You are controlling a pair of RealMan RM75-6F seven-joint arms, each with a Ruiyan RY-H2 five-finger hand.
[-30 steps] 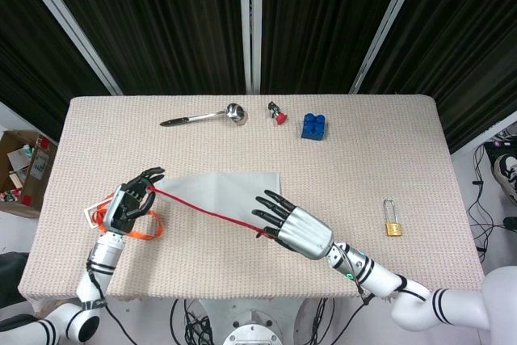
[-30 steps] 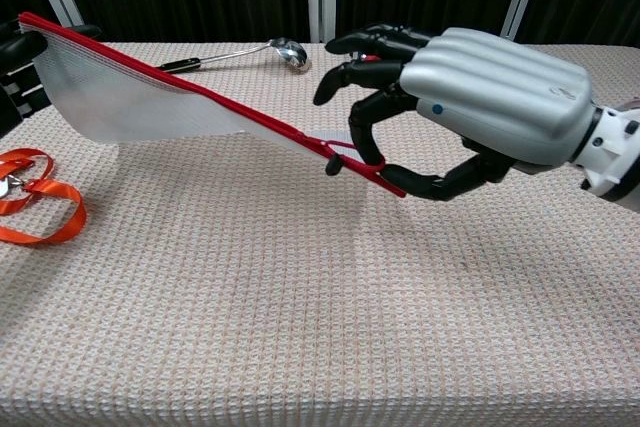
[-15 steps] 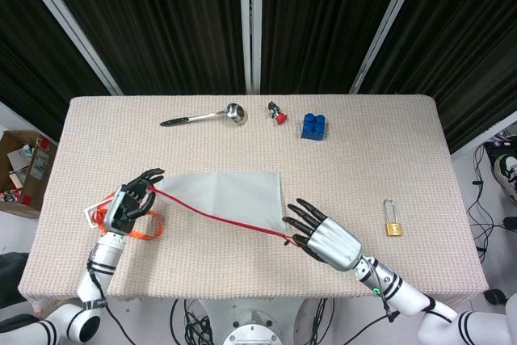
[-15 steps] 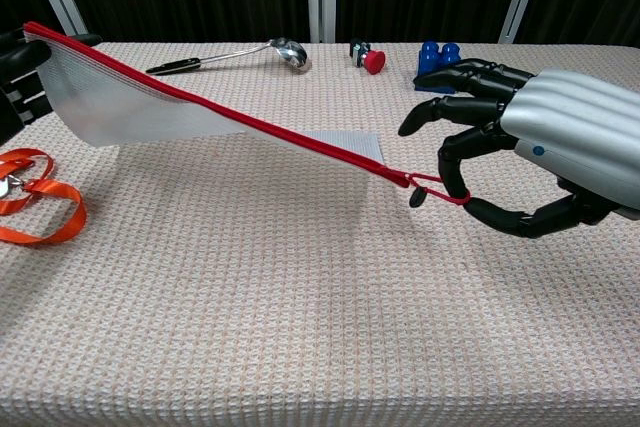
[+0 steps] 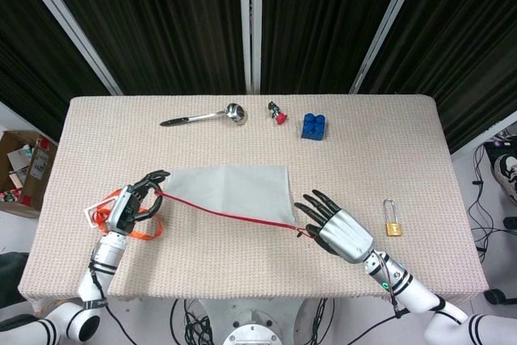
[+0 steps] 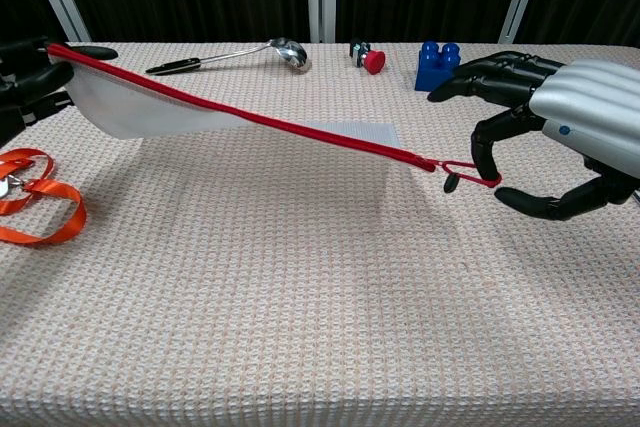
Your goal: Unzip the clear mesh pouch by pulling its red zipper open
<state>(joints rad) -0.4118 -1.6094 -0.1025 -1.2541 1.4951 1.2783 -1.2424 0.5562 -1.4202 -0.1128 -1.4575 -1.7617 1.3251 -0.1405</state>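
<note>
Mesh pouch (image 5: 230, 190) is held stretched above the beige desk (image 5: 363, 159), its clear body hanging from the red zipper (image 6: 250, 121), which runs taut in a straight line between the two hands. The left hand (image 5: 129, 206) is closed around the pouch's left corner at the zipper's end, seen at the left edge of the chest view (image 6: 30, 72). The right hand (image 5: 339, 228) is placed at the zipper's other end, past the pouch's right edge; its fingers (image 6: 490, 142) are curled, and the small red pull loop (image 6: 462, 172) at the slider is hooked by one of them, with the thumb below. The other fingers of that hand are spread and hold nothing.

An orange lanyard (image 6: 35, 202) is seen lying on the desk just beside the left hand, below the raised pouch corner. Along the far edge of the desk, a metal ladle (image 5: 206, 115), a small red-capped object (image 5: 277, 113) and a blue toy brick (image 5: 314, 125) are laid out in a row, well apart from the pouch. A brass padlock (image 5: 392, 220) is set near the right hand, on its outer side.
</note>
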